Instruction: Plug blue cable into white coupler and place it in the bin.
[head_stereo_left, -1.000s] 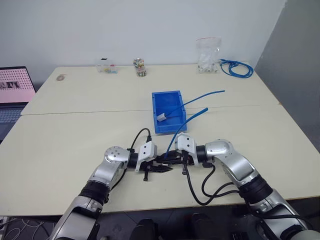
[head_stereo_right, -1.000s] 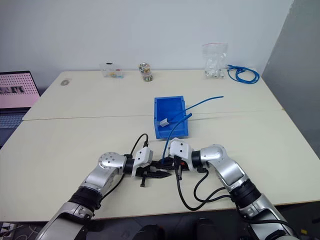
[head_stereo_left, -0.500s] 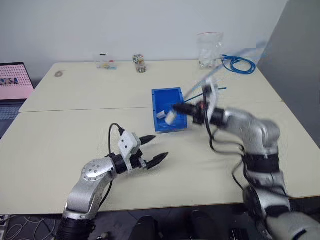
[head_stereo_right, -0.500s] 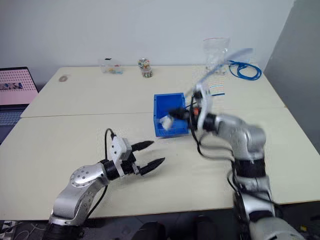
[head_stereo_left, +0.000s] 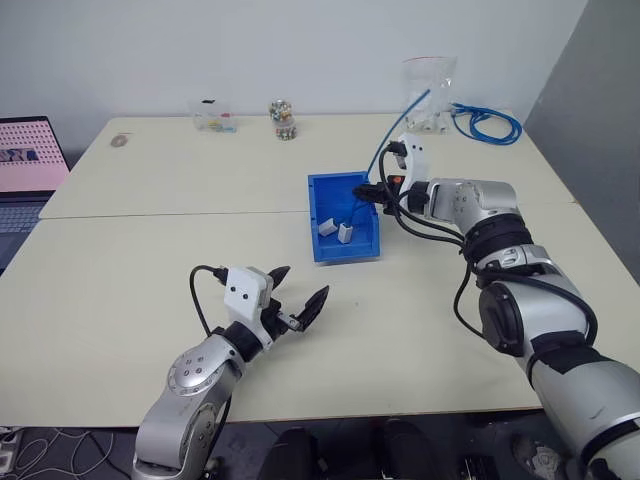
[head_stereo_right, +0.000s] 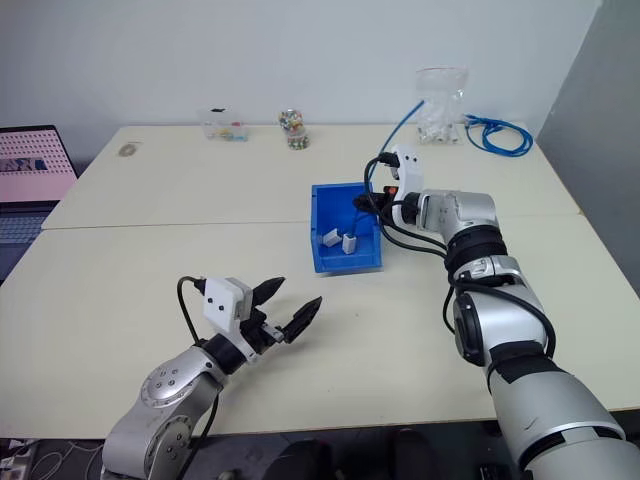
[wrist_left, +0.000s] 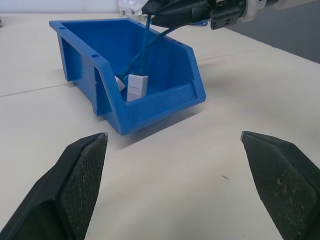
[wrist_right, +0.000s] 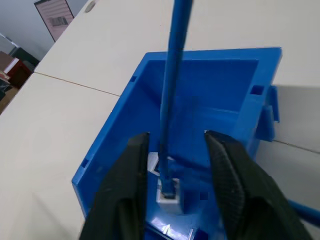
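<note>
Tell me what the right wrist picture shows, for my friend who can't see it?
A blue cable runs down between the right hand's two open black fingers into a white coupler, which sits inside the bin. The bin stands on a pale table.

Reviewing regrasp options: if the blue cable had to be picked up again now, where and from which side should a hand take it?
Grip the blue cable on the straight stretch above the bin, coming from above. Its lower end sits plugged into the white coupler inside the walls, so only that upright stretch is exposed.
</note>
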